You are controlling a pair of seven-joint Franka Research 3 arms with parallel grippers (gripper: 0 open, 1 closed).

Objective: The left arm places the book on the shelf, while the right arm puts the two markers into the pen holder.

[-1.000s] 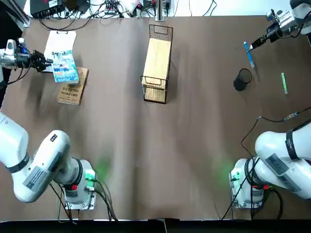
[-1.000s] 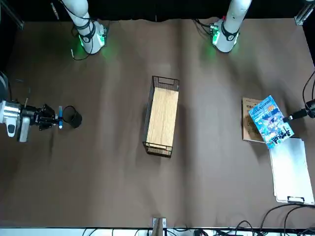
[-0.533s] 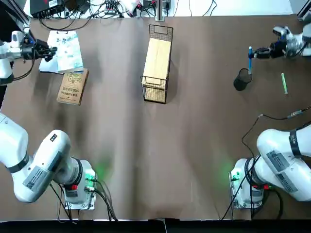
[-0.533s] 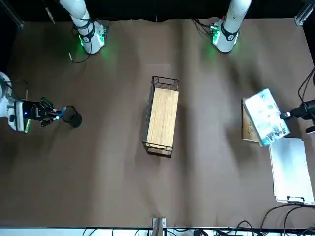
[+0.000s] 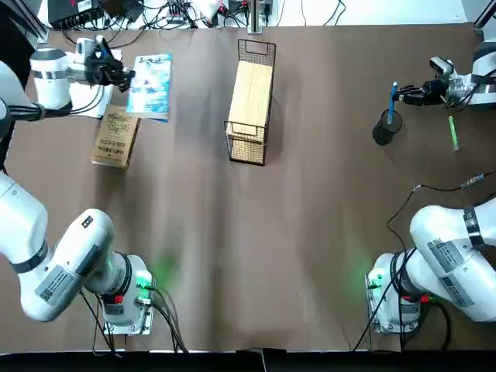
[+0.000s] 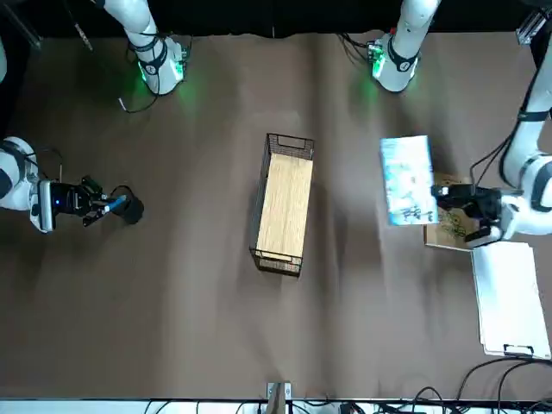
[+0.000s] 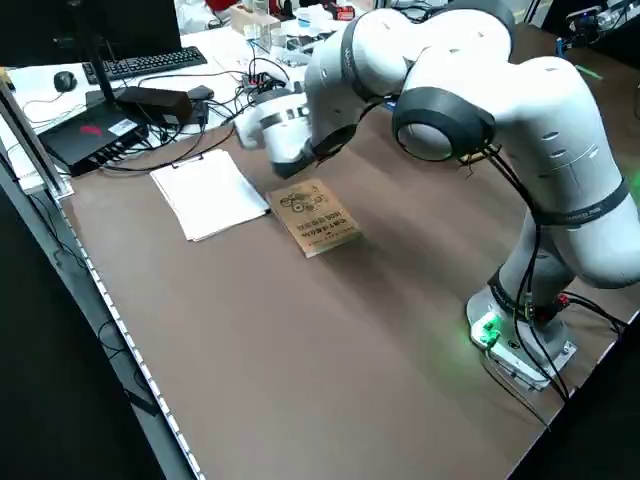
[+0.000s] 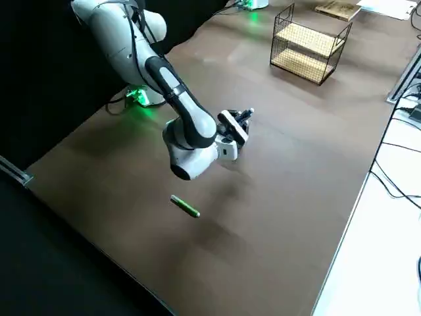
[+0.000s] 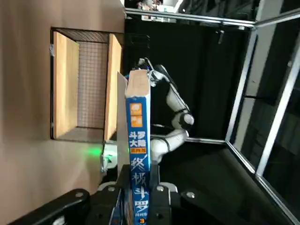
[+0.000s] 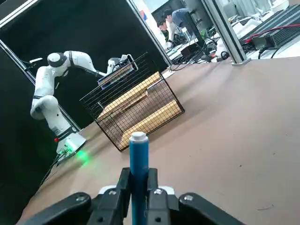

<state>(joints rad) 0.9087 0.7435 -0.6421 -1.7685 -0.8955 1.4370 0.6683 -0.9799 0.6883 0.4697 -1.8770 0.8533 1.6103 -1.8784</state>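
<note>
My left gripper (image 5: 118, 74) is shut on the light blue book (image 5: 152, 75), held off the table to the left of the shelf (image 5: 250, 99). In the left wrist view the book's spine (image 9: 139, 154) stands upright between the fingers, with the shelf (image 9: 86, 89) ahead. Over at the far right, my right gripper (image 5: 408, 94) is shut on the blue marker (image 5: 392, 101), whose lower end hangs just above the black pen holder (image 5: 384, 130). The green marker (image 5: 452, 132) lies flat on the table to the right of the holder.
A tan brown book (image 5: 116, 137) lies below the held book, beside a white paper sheet (image 6: 509, 297) near the table's left edge. Cables and equipment line the far edge. The broad brown tabletop (image 5: 256, 248) lies between the two arm bases.
The left gripper has carried the book up off the tan book and rightward toward the shelf. The right gripper has brought the blue marker left and down over the pen holder.
</note>
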